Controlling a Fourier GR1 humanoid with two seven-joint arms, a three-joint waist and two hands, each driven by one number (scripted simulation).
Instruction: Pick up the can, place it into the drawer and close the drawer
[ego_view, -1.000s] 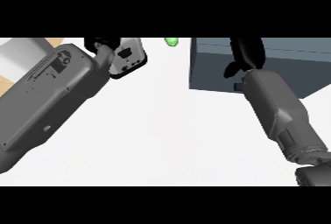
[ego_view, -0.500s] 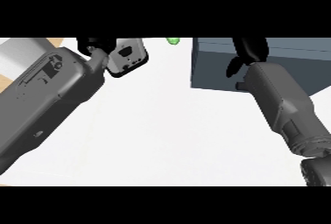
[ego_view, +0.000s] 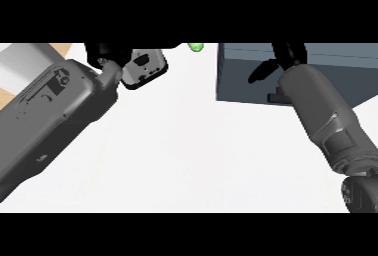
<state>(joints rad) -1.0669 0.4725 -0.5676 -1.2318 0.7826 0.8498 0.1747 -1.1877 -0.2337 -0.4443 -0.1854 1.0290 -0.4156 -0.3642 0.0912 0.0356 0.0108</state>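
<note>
My main worry: I cannot see a can anywhere, so I cannot say whether it is already in the drawer (ego_view: 295, 75), hidden by a hand, or out of view. If I act on a guess, I could push the drawer closed with nothing inside, or knock a can I cannot see. Apart from a silver-grey and black object beside my left hand, the only small thing showing is a green object (ego_view: 196, 47) at the far edge of the white surface (ego_view: 192, 150), cut off by the top of the view; I cannot tell what it is.

My right hand (ego_view: 284, 57) is at the far right, over the grey-blue drawer box, with its grey forearm running back toward the near right corner. Dark fingers point away from me and a thumb sticks out to the left; the fingertips are cut off, so I cannot tell whether they are apart or curled.

My left hand (ego_view: 136, 62) is at the far left, its back plate facing me and its wide forearm filling the left side. Its fingers are mostly hidden, so that one is unclear too.
</note>
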